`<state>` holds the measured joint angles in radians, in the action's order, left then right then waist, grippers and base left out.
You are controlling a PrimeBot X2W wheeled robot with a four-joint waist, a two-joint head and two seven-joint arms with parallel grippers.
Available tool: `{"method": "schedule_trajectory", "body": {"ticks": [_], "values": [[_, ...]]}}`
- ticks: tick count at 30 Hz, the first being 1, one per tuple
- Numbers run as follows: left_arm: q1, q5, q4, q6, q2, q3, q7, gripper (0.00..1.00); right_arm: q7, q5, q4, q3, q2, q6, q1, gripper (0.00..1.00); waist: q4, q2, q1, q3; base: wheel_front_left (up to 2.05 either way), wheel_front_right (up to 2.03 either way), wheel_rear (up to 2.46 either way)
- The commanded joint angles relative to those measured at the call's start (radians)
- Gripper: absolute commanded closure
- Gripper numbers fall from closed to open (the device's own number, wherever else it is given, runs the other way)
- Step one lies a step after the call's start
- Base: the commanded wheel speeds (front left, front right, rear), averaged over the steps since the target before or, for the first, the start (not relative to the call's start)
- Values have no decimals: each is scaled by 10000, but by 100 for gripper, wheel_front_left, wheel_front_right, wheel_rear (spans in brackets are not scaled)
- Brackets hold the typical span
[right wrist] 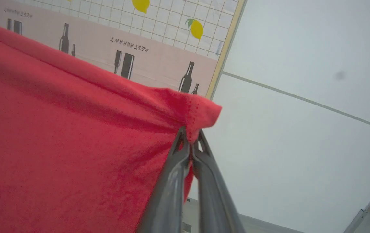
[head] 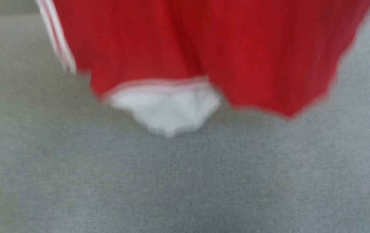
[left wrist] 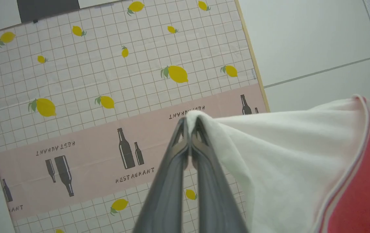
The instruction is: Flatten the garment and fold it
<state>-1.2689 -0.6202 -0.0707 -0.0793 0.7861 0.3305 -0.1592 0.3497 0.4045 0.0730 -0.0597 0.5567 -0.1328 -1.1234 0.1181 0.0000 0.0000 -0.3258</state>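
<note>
L gripper (left wrist: 190,119): two long dark-grey fingers (left wrist: 167,187), smooth w/ a slight gloss, wide at the base & tapering to narrow tips. Small triangular cut-outs sit just below each tip, w/ pale highlights along the inner edges. R gripper (right wrist: 190,134): same build & colour, fingers (right wrist: 167,194) w/ a soft sheen & open triangular slots nr the tips.

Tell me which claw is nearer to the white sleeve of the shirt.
Left. The left claw is shut on the white sleeve, at its edge. The right claw is shut on a red corner of the shirt, with no white around it.
</note>
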Motion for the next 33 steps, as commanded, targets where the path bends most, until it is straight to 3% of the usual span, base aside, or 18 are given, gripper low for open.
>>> {"method": "schedule_trajectory", "body": {"ticks": [1, 9, 15, 20, 26, 33], "values": [[-745, 245, 581, 157, -249, 116, 97, 100, -333, -237, 546, -115, -25, 21, -551, 100, 17, 0, 0, -1915, 0, 0, 0], [-3651, 843, 3743, 549, -1563, 401, 1477, 100, -2131, -1509, 3441, -503, -481, 21, -3058, 100, -262, 0, 0, -2888, 0, 0, 0], [-3920, 967, 5240, 1005, -2154, 768, 2479, 100, -3447, -2123, 5049, -479, -1099, 21, -3689, 100, -565, 0, 0, -3053, 0, 0, 0], [-2599, 764, 5876, 1354, -2638, 1251, 2973, 100, -4174, -1678, 5857, -866, -1629, 21, -2799, 100, -747, 0, 0, -2711, 0, 0, 0], [146, 526, 6185, 1687, -3162, 2214, 3356, 100, -4676, -952, 6582, -1605, -1976, 21, -903, 100, -1006, 0, 0, -1865, 0, 0, 0], [3590, 102, 6079, 1795, -3167, 3084, 3360, 100, -4649, 206, 6655, -3072, -1650, 21, 1694, 100, -1243, 0, 0, -413, 0, 0, 0]]}}
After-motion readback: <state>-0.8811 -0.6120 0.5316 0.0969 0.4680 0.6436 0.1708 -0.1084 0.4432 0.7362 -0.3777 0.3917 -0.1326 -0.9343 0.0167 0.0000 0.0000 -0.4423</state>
